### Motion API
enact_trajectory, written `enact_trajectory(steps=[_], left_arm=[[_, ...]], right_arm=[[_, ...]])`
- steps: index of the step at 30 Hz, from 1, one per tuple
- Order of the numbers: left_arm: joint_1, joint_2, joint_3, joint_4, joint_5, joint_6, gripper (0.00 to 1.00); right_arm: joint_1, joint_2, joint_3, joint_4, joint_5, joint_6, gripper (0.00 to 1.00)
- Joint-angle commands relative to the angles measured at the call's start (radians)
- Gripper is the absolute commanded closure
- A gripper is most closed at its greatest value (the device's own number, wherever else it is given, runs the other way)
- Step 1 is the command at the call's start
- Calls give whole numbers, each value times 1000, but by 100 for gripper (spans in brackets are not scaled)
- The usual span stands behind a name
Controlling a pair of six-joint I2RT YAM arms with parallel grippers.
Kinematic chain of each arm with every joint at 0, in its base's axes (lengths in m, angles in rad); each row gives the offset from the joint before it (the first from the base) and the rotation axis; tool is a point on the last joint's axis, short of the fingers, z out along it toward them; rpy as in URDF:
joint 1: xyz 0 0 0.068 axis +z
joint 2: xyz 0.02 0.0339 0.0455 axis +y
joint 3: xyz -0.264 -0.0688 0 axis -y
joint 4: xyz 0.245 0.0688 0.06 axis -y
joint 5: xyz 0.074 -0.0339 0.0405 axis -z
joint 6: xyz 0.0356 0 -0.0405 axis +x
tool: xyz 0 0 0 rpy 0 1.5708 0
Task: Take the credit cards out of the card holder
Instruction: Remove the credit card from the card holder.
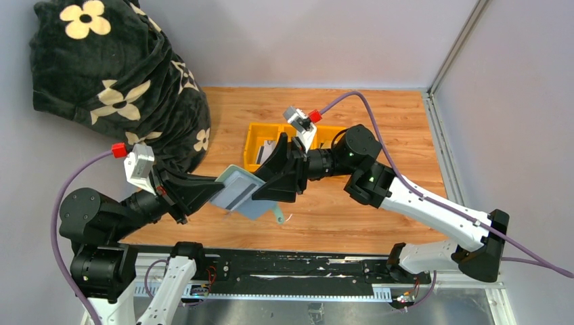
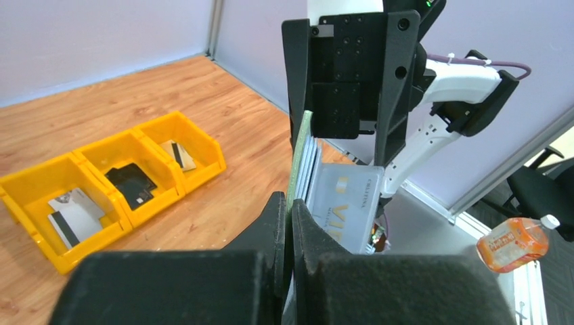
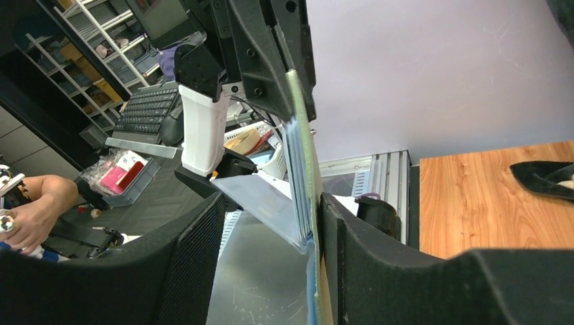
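**Two arms meeting at the holder.** The left arm is stretched high from the near-left corner toward mid-table. The left gripper (image 1: 215, 191) is clamped fully on the sage cover edge of the holder (image 1: 237, 189). The holder is held clear above the table (image 1: 379, 223), in front of the tray (image 1: 254, 145). The right arm is folded at the elbow and turned back leftward, so that the two grippers meet head-on. The right gripper (image 3: 271, 201) is seen with jaws parted, one finger at each side of the holder's blue leaves, and a clear gap is left on one side. One grey card (image 2: 345, 206) juts from the leaves. Other cards (image 2: 71, 215) lie in the tray's compartments.
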Motion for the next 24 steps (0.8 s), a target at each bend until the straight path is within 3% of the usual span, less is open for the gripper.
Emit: enact_trajectory(steps=[1, 6, 9, 13, 18, 21, 24], left_arm=[[1, 9, -24, 82, -58, -28, 100], [1, 19, -19, 85, -87, -9, 100], [1, 18, -21, 70, -116, 9, 100], [1, 19, -15, 62, -127, 0, 100], [1, 34, 12, 55, -127, -13, 100], [1, 48, 27, 38, -143, -12, 100], [1, 62, 33, 36, -138, -31, 100]], right_arm=[[10, 3, 9, -28, -46, 4, 43], [8, -26, -30, 14, -45, 18, 31], [8, -29, -22, 0, -38, 15, 28], [8, 7, 16, -55, -41, 12, 43], [9, 25, 30, -77, -48, 24, 47], [8, 14, 28, -73, -54, 21, 43], [9, 9, 45, -127, -34, -10, 56]])
